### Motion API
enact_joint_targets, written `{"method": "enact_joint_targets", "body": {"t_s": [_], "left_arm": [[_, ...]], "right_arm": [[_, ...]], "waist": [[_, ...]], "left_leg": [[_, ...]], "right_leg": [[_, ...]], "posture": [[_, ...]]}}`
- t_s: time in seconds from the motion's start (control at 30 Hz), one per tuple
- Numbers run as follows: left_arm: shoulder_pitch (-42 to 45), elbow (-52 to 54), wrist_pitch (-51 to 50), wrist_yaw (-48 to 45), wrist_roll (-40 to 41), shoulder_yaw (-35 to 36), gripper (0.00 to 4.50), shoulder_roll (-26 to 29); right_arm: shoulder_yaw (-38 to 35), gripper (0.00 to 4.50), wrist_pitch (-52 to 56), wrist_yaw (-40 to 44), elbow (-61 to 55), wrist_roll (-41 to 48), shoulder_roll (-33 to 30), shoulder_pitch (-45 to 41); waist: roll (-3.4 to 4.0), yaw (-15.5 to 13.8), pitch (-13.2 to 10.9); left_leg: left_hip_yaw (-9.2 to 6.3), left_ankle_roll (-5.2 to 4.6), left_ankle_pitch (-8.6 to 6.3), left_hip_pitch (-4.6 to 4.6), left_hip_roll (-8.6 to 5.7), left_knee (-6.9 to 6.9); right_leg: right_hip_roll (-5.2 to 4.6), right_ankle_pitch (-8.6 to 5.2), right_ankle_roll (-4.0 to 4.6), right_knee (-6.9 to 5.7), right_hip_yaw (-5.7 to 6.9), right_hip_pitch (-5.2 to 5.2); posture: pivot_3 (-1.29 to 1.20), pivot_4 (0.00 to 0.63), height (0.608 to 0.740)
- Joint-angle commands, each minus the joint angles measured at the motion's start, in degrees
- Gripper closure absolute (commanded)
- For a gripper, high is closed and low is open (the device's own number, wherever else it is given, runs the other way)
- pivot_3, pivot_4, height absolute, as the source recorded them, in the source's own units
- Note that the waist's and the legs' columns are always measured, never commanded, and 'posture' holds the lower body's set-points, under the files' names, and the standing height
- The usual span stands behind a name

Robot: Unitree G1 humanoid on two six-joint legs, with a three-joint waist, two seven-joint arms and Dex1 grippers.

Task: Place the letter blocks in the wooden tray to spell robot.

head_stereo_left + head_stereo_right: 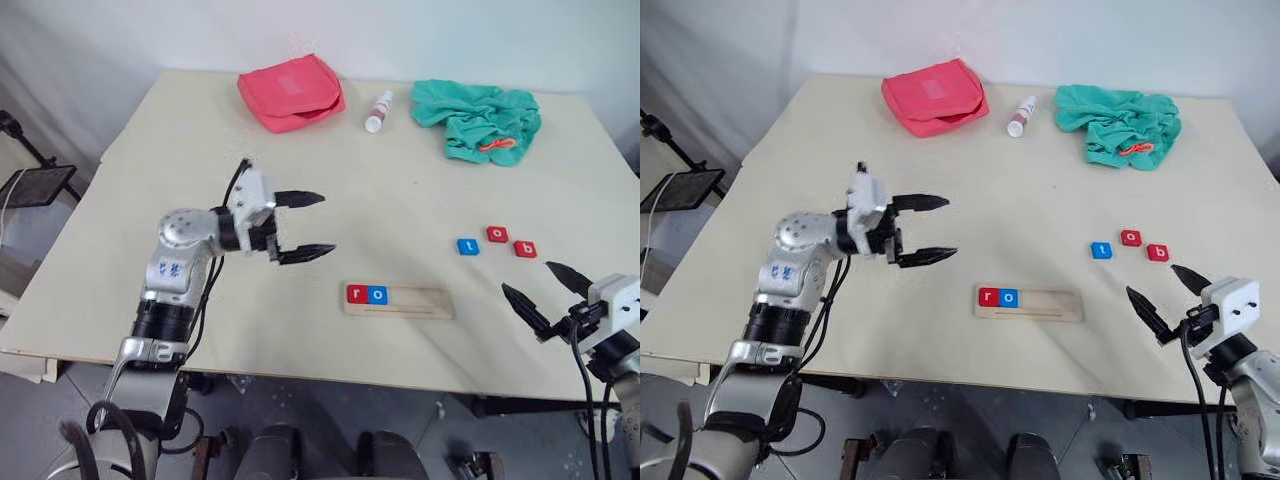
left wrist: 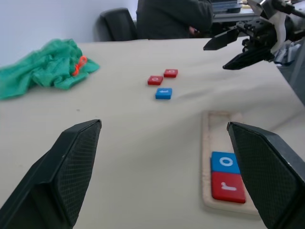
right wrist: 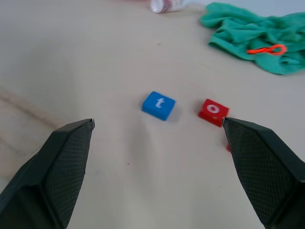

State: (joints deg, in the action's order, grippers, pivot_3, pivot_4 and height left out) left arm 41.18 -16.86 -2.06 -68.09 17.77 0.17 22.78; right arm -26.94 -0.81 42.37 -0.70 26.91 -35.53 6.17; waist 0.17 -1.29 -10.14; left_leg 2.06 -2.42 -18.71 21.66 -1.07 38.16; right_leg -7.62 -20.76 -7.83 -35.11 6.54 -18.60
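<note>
Right wrist view shows your right gripper [image 3: 157, 167] spread empty, facing blue t [image 3: 158, 105] and red o [image 3: 213, 111]; b [image 1: 525, 249] comes next. Wooden tray [image 1: 420, 303] holds r, o. Left gripper [image 1: 302, 226] gapes empty. Grab t first and you misspell.

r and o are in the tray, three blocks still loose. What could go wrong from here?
1. The red b, red o and blue t lie close together; the open right gripper may nudge a neighbour.
2. The next slot adjoins the seated blue o; a skewed drop could shift it in the wooden tray.
</note>
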Motion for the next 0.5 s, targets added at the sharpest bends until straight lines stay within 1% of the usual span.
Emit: {"method": "enact_joint_targets", "body": {"t_s": [0.03, 0.17, 0.37, 0.5], "left_arm": [[-6.58, -2.08, 8.40, -6.47, 6.87, 4.90, 0.01, -1.00], [-10.74, -5.29, 14.34, -10.25, 7.72, 5.32, 0.01, -1.89], [-12.00, -11.87, 21.54, -13.33, 5.59, 4.51, 0.01, -0.96], [-13.57, -12.71, 24.24, -15.93, 5.65, 3.31, 0.01, -0.97]], "right_arm": [[-0.32, 0.00, 2.36, -6.84, -1.94, -2.34, 1.85, -0.58], [0.81, 0.00, 6.54, -11.63, -3.24, -3.98, 3.22, -1.77], [2.17, 0.00, 11.98, -14.78, -4.41, -3.61, 4.38, -3.91], [3.15, 0.00, 14.68, -16.09, -4.36, -4.00, 4.81, -5.69]], "waist": [[0.04, 0.33, 0.02], [0.03, 0.32, 0.01], [0.04, -0.01, 0.02], [0.04, 0.19, 0.02]], "left_leg": [[0.05, 0.02, -0.01, -0.07, 0.02, -0.08], [0.06, 0.02, 0.00, -0.07, 0.05, 0.06], [0.05, -0.01, -0.01, -0.09, -0.02, 0.17], [0.07, -0.02, -0.02, -0.13, -0.02, 0.11]], "right_leg": [[0.00, 0.00, 0.00, -0.01, -0.02, 0.00], [0.00, 0.00, 0.00, -0.17, -0.04, -0.03], [-0.05, 0.00, 0.00, -0.34, -0.14, -0.02], [-0.04, 0.00, 0.00, -0.39, -0.13, -0.05]], "posture": [[0.00, 0.150, 0.740], [0.00, 0.150, 0.740], [0.00, 0.150, 0.740], [0.00, 0.150, 0.740]]}}
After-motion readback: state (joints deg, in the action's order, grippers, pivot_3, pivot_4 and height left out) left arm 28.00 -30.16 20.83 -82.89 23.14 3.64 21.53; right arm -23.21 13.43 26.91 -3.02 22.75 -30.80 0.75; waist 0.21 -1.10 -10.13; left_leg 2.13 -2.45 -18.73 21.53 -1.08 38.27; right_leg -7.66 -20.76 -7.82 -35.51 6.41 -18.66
